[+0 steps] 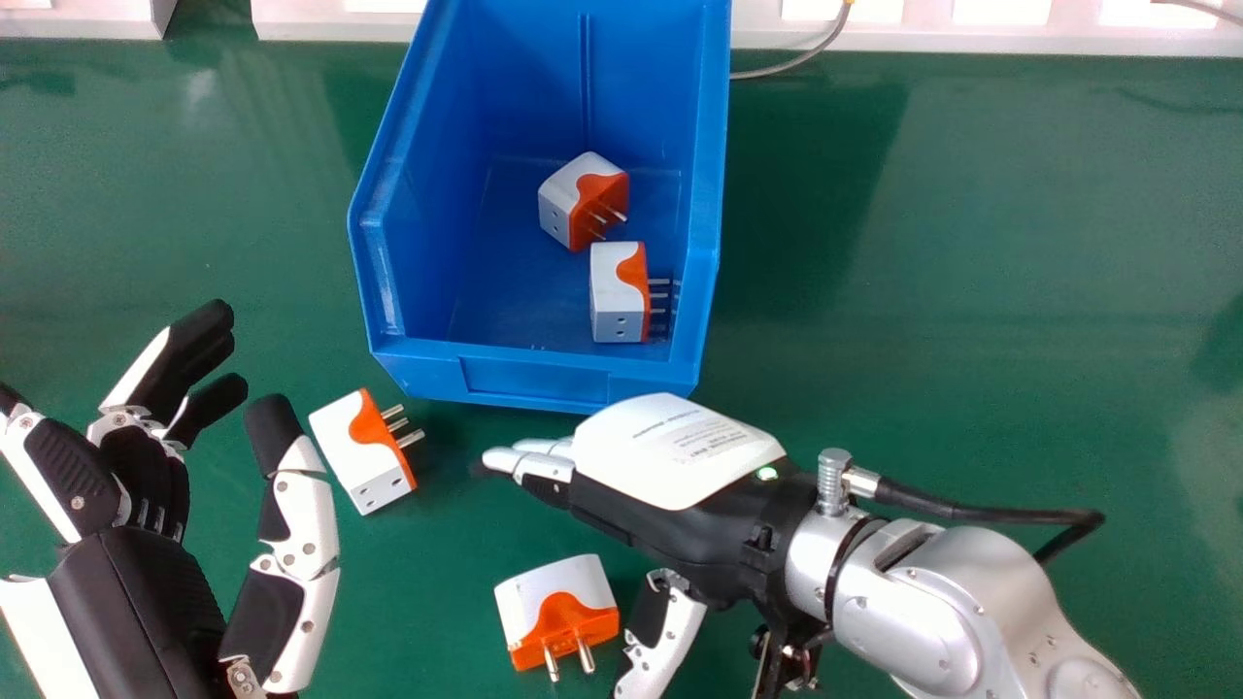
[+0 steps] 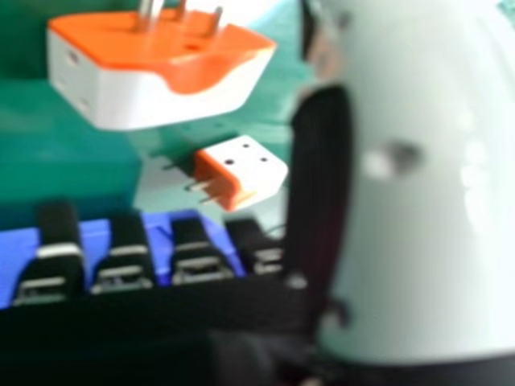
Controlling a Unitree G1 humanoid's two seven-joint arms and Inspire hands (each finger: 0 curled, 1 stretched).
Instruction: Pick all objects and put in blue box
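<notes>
Here's the right hand, fingers straight and close together, thumb apart, just right of the near plug on the table! Left hand spread, its thumb beside the left plug. Inside the box, the far plug and, nearer, the middle plug.

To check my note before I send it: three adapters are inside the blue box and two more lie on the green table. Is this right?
Not quite. The head view shows two adapters inside the blue box, not three; two more do lie on the green table.
</notes>
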